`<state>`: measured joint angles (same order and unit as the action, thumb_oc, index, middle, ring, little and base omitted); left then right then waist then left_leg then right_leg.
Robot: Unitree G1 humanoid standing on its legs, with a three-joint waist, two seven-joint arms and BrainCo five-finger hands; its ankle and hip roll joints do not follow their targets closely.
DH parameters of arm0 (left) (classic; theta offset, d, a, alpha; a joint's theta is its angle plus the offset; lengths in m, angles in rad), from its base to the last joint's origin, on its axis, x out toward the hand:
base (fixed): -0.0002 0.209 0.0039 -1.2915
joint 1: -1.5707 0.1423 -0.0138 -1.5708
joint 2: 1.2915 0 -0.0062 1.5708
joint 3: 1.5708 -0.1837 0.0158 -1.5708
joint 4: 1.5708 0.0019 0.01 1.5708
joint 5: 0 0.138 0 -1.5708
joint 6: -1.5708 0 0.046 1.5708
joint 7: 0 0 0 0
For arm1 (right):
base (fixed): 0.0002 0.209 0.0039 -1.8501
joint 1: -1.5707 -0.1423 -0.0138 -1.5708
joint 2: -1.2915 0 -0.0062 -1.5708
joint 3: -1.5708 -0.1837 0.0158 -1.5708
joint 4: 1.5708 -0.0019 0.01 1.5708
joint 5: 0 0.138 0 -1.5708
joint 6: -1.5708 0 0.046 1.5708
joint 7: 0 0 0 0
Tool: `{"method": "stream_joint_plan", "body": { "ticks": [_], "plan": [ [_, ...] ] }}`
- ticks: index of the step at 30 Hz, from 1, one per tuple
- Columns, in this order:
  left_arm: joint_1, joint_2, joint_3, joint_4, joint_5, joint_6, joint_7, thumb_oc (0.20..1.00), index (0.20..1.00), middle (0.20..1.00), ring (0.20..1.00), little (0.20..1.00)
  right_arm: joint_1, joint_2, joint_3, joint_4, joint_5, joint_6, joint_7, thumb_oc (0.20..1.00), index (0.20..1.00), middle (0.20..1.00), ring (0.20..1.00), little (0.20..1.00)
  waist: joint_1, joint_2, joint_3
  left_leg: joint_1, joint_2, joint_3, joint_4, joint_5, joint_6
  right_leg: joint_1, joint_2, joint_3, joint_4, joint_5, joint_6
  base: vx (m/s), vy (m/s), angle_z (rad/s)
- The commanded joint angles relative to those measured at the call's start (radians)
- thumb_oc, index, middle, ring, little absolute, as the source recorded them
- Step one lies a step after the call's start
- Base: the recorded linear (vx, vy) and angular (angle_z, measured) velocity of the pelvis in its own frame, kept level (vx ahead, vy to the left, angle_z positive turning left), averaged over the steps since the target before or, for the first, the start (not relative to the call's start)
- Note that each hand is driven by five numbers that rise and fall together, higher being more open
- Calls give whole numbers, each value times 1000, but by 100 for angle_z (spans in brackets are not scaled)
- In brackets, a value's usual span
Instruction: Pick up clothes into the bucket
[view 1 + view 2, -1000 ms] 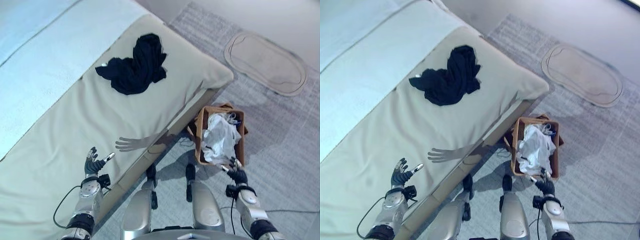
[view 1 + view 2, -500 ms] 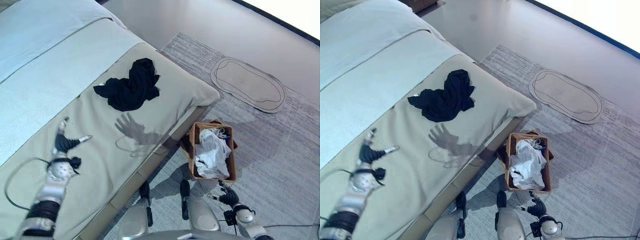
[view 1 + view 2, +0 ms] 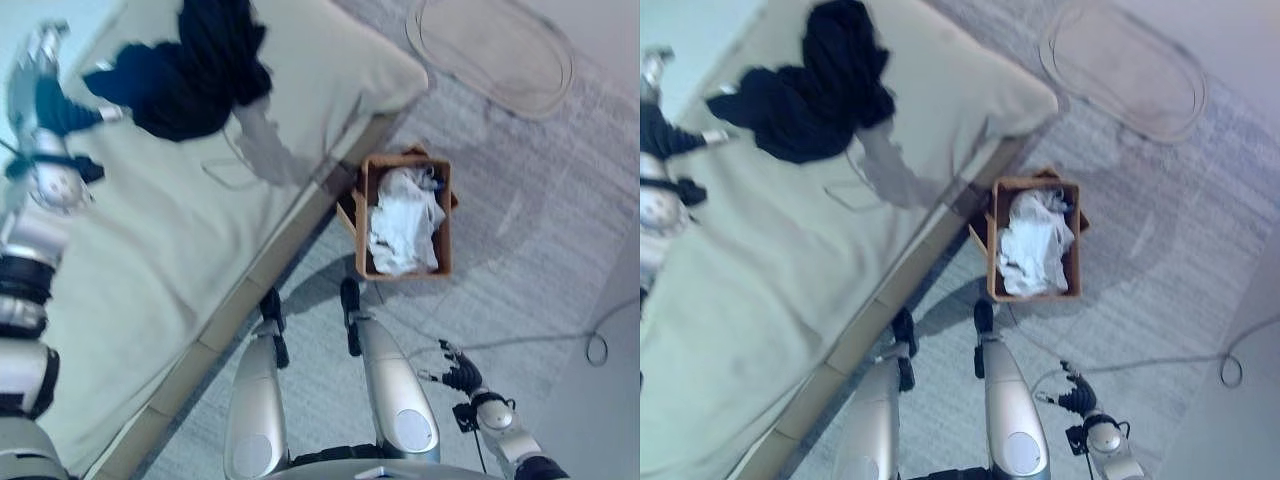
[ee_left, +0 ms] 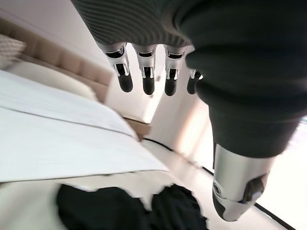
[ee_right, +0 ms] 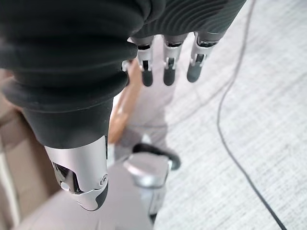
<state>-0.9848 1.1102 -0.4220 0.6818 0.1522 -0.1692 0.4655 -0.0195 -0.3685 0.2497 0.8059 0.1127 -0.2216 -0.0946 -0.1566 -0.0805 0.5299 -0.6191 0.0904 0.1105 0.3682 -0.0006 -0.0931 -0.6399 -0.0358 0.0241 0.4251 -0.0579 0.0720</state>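
Black crumpled garment (image 3: 180, 75) lies on the beige bed (image 3: 180, 260). Just beside it hovers the left hand (image 3: 45, 95), fingers relaxed and empty. Best lowered squarely onto the cloth before closing. Brown basket (image 3: 402, 215) of white laundry stands on the floor; right hand (image 3: 462, 372), loosely spread, idles low.

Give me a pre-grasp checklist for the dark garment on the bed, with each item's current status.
1. Left hand open, holding nothing: ok.
2. Dark navy crumpled garment lying free on the beige bed cover, nothing on top of it: ok.
3. Left hand in contact with the garment: not ok; it hovers beside it, fingers apart from the cloth.
4. Brown rectangular basket on the floor beside the bed, open at the top: ok.
5. Room left in the basket above the white clothes: cannot tell.
6. Right hand open, low over the grey carpet, away from the basket: ok.
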Motion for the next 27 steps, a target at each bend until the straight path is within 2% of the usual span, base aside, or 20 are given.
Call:
{"method": "stream_joint_plan", "body": {
  "ticks": [1, 8, 15, 22, 27],
  "plan": [
    [-112, 64, -52, 55, 66, 12, 43, 1000, 1000, 1000, 1000, 1000, 19, -29, 37, -49, 52, -54, -25, 1000, 1000, 1000, 1000, 1000, -5, -14, -25, -2, -9, 42, 265, -252, 74, 16, -5, 58, -161, 131, 78, -62, 40, -35],
    [-353, 87, -250, 144, 69, 14, 45, 1000, 1000, 1000, 1000, 1000, 4, -18, 57, -113, 114, -93, -41, 1000, 1000, 1000, 1000, 1000, -18, -32, -11, -197, 35, 59, 419, -313, 88, -110, 28, 98, -208, 184, 97, -50, 42, -29],
    [-500, 64, -362, 217, 59, 15, 60, 1000, 1000, 1000, 1000, 1000, -15, -10, 69, -167, 166, -125, -53, 1000, 1000, 1000, 1000, 1000, -36, -29, -11, -320, 48, 51, 498, -356, 103, -206, 42, 111, -239, 207, 104, 2, 29, -6],
    [-624, 24, -422, 325, 28, 40, 65, 1000, 1000, 1000, 1000, 1000, -26, -1, 85, -228, 204, -147, -58, 1000, 1000, 1000, 1000, 1000, -34, -37, -10, -419, 68, 53, 576, -397, 121, -286, 64, 123, -254, 230, 111, 26, 19, -10],
    [-651, 16, -415, 381, -22, 39, 61, 1000, 1000, 1000, 1000, 1000, -33, 7, 99, -250, 222, -154, -51, 1000, 1000, 1000, 1000, 1000, -29, -42, -10, -454, 77, 47, 604, -415, 131, -313, 77, 123, -271, 243, 111, 19, 9, -6]
  ]
}}
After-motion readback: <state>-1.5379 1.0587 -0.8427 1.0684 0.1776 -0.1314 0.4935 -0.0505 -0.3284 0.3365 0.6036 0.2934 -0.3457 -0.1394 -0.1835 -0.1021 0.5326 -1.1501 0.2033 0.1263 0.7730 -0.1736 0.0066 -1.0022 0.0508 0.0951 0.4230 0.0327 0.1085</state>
